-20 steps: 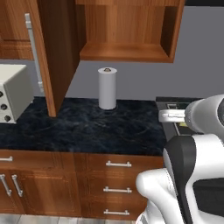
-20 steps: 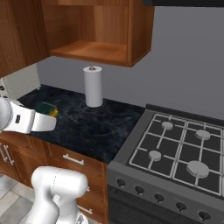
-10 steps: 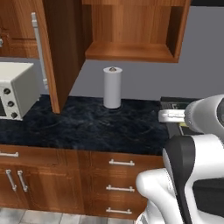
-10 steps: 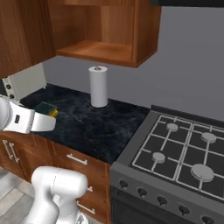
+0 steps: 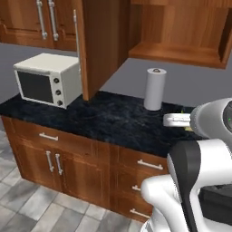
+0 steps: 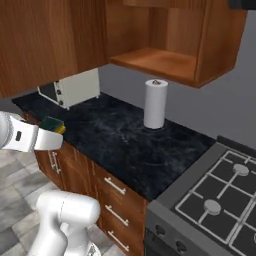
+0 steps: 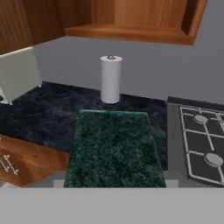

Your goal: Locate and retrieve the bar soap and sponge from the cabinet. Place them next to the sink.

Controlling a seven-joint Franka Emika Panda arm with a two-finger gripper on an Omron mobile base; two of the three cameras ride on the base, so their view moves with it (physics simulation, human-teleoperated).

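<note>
My gripper (image 6: 50,136) is shut on the sponge (image 6: 53,123), a yellow block with a dark green layer, held out in the air in front of the counter's edge. In the hand view the sponge's (image 7: 113,148) green face lies wide across the lower middle. The cabinet (image 5: 176,50) hangs open above the counter, its shelf bare, and its door (image 5: 97,45) with the long silver handle swings out to the left. The bar soap and the sink are out of view.
A white paper towel roll (image 5: 154,89) stands at the back of the dark stone counter (image 5: 108,120). A white microwave (image 5: 47,79) sits on the counter's left end. A gas stove (image 6: 220,195) adjoins the counter on the right. Drawers and doors run below.
The whole picture has shifted: the base has turned left, so the microwave now shows fully. The arm keeps its pose with the sponge in its grip.
</note>
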